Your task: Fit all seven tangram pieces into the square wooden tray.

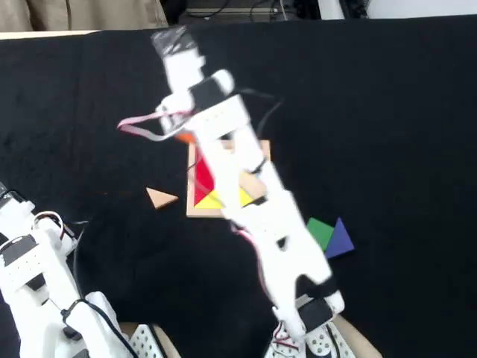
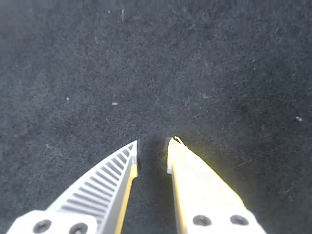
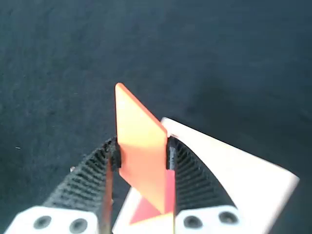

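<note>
My right gripper is shut on an orange parallelogram piece, held on edge above the far left corner of the square wooden tray. From above, the orange piece peeks out beside the right arm, which stretches across the tray. A red piece, a yellow piece and a tan piece lie in the tray, partly hidden by the arm. A tan triangle lies on the cloth left of the tray. My left gripper hangs over bare cloth, fingers slightly apart, holding nothing.
A green square and a blue triangle lie together on the black cloth right of the tray. The left arm stands at the near left corner. The arm bases sit along the front edge.
</note>
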`<state>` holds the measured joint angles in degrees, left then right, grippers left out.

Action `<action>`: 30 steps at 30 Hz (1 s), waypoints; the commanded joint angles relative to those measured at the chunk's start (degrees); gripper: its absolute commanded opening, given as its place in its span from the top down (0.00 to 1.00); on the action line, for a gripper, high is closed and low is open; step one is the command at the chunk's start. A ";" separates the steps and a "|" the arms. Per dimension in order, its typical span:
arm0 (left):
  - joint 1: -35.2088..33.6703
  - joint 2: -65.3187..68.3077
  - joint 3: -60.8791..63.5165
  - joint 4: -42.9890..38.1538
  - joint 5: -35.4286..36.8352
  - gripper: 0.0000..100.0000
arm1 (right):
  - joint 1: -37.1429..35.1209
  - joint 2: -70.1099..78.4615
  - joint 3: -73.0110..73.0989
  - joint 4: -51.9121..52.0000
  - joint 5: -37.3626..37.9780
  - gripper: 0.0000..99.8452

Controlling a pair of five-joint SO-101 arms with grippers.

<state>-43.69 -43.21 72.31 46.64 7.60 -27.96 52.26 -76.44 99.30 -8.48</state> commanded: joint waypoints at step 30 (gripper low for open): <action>2.42 -0.97 -0.31 -0.88 -2.73 0.88 | 14.86 -45.32 91.74 -34.20 -7.56 0.99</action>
<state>-43.52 -43.21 72.31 46.29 5.49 -12.04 10.15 14.81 66.77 -15.25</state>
